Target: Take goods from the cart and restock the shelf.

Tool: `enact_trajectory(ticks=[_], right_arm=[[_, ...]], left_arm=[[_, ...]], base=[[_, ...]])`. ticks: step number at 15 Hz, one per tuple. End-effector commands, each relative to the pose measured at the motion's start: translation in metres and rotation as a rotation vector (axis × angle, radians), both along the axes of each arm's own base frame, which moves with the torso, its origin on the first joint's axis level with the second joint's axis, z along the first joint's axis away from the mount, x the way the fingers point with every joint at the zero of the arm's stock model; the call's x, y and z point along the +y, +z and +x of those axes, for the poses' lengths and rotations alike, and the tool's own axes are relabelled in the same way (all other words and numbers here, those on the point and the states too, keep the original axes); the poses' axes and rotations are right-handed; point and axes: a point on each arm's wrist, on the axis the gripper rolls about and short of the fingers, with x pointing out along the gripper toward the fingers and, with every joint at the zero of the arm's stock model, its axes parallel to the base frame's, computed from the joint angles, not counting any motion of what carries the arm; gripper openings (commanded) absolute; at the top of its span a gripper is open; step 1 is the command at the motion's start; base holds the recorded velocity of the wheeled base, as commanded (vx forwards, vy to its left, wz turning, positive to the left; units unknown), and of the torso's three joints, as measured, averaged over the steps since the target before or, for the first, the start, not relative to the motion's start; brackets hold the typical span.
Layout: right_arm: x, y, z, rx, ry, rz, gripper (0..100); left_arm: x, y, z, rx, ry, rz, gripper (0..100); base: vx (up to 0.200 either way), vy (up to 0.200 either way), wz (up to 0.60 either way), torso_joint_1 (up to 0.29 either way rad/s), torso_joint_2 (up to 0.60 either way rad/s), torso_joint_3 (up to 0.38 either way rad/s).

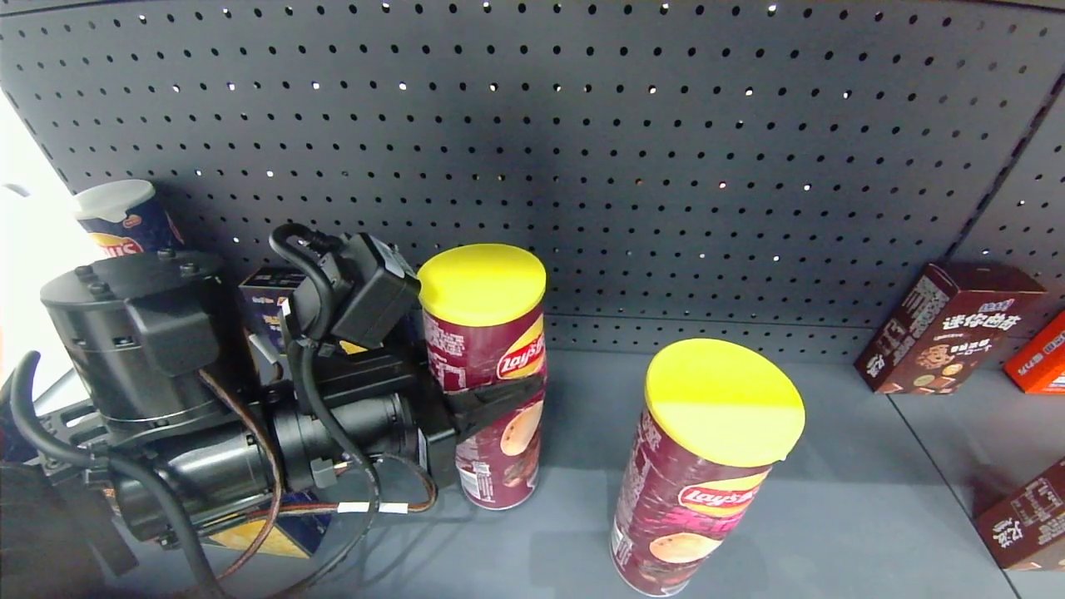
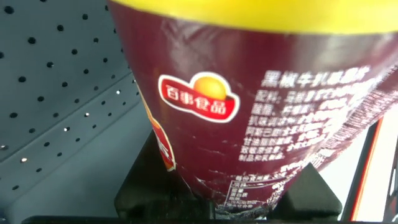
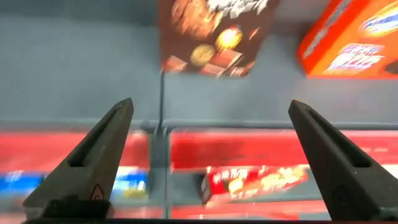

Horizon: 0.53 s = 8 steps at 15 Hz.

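Note:
A maroon chip can with a yellow lid [image 1: 487,374] stands upright on the grey shelf [image 1: 832,499], near the pegboard back. My left gripper [image 1: 491,398] is shut around its middle, and the can's side [image 2: 249,118] sits between the two fingers [image 2: 311,193] in the left wrist view. A second maroon can with a yellow lid [image 1: 703,470] stands free to the right and nearer the front. My right gripper [image 3: 217,162] is open with nothing between its fingers, facing a brown box [image 3: 214,34] and an orange box [image 3: 351,37] on the shelf.
A blue chip can with a white lid [image 1: 125,218] and dark blue boxes [image 1: 270,304] stand behind my left arm. Brown boxes [image 1: 948,329] and an orange box [image 1: 1040,358] sit at the right; another brown box [image 1: 1027,516] is at the front right. The pegboard [image 1: 582,125] backs the shelf.

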Motion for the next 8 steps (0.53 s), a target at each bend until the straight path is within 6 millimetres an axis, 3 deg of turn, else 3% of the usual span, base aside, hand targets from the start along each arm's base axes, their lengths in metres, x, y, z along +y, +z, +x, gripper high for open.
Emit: enact_trajectory(ticks=[1, 4, 6, 8], right_arm=[[0.0005, -0.0049, 0.0044, -0.056, -0.007, -0.021, 100], [0.0007, -0.0054, 0.0043, -0.076, 0.01, -0.012, 100], [0.0026, -0.0073, -0.0004, -0.105, 0.177, -0.002, 100], [0.0029, -0.0073, -0.0018, -0.121, 0.174, -0.001, 100]], left_arm=[[-0.0003, 0.0005, -0.0001, 0.001, -0.01, -0.002, 0], [-0.0011, 0.0044, 0.0008, -0.011, -0.017, -0.012, 0], [-0.0009, 0.0048, 0.0005, -0.012, -0.019, -0.013, 0], [-0.0014, 0.0057, 0.0003, -0.012, -0.043, -0.017, 0]], base=[[0.0, 0.0, 0.0, 0.0, 0.0, 0.0], [0.0, 0.0, 0.0, 0.0, 0.0, 0.0], [0.0, 0.0, 0.0, 0.0, 0.0, 0.0], [0.0, 0.0, 0.0, 0.0, 0.0, 0.0]])
